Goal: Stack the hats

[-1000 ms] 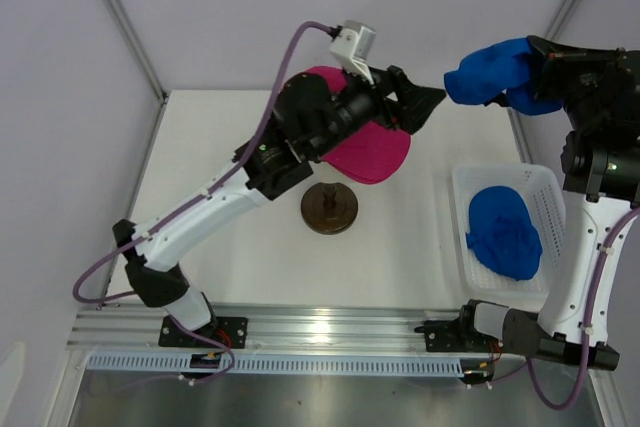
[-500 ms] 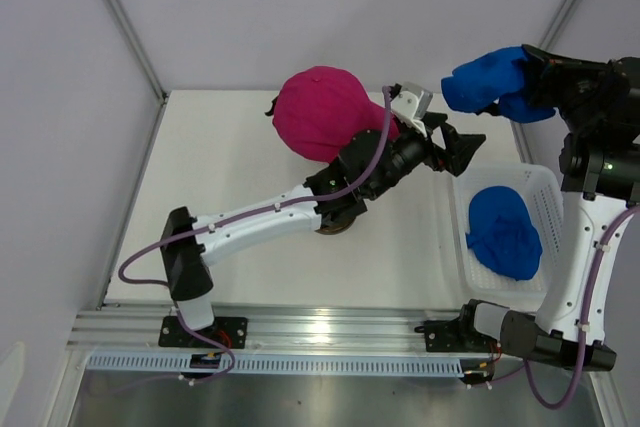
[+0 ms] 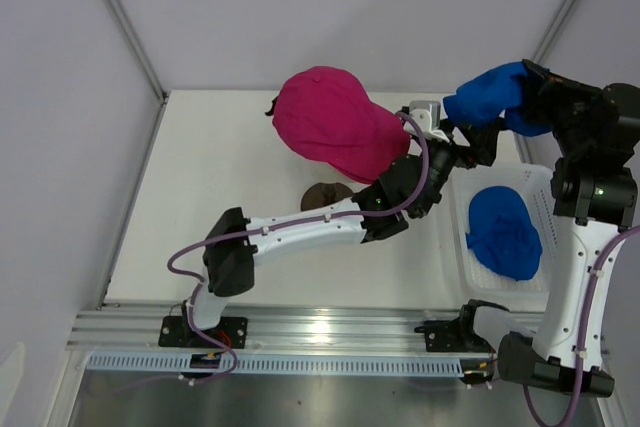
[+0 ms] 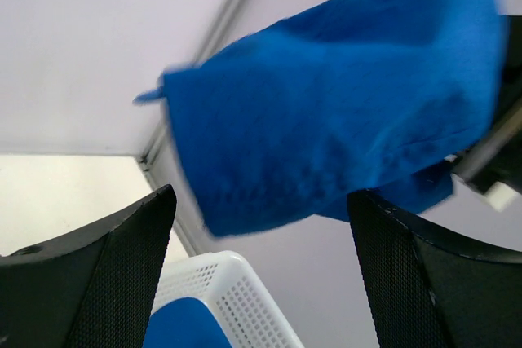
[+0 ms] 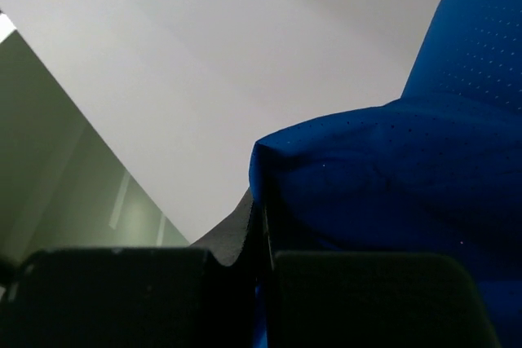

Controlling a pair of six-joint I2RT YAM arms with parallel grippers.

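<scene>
Though gaping — left gripper (image 3: pixel 478 141) nearer blue hat (image 3: pixel 490 93)

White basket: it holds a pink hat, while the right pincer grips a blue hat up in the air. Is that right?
Not quite. The hat in the white basket is a blue hat, not pink, as the top external view shows; the pink hat is outside it. The right pincer does grip a second blue hat up in the air.
</scene>
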